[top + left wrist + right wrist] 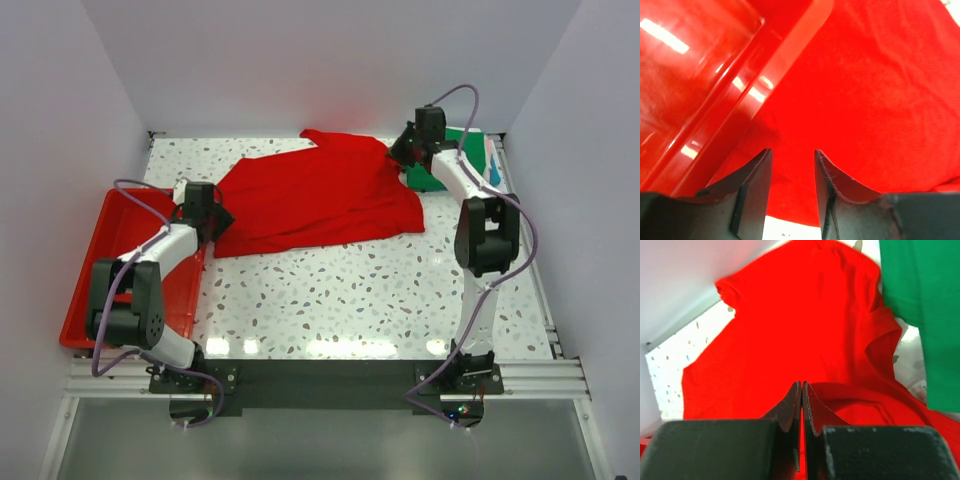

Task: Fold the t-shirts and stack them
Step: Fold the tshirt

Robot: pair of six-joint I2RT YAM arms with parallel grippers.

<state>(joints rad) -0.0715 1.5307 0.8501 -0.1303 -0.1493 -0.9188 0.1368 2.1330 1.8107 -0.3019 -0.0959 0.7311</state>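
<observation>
- Jaws of the left gripper (792,154) stand apart with nothing between them, low over the near-left edge of the red t-shirt (320,200), just beside the rim of the red tray (85,285).
- At the shirt's far-right corner the right gripper (801,385) is pinched tight, a sliver of red cloth showing between its fingers.
- Just right of it lies the green t-shirt (920,315), its edge meeting the red cloth, close to the right wall.
- Open speckled table (350,310) runs from the shirt's near hem to the arm bases.
</observation>
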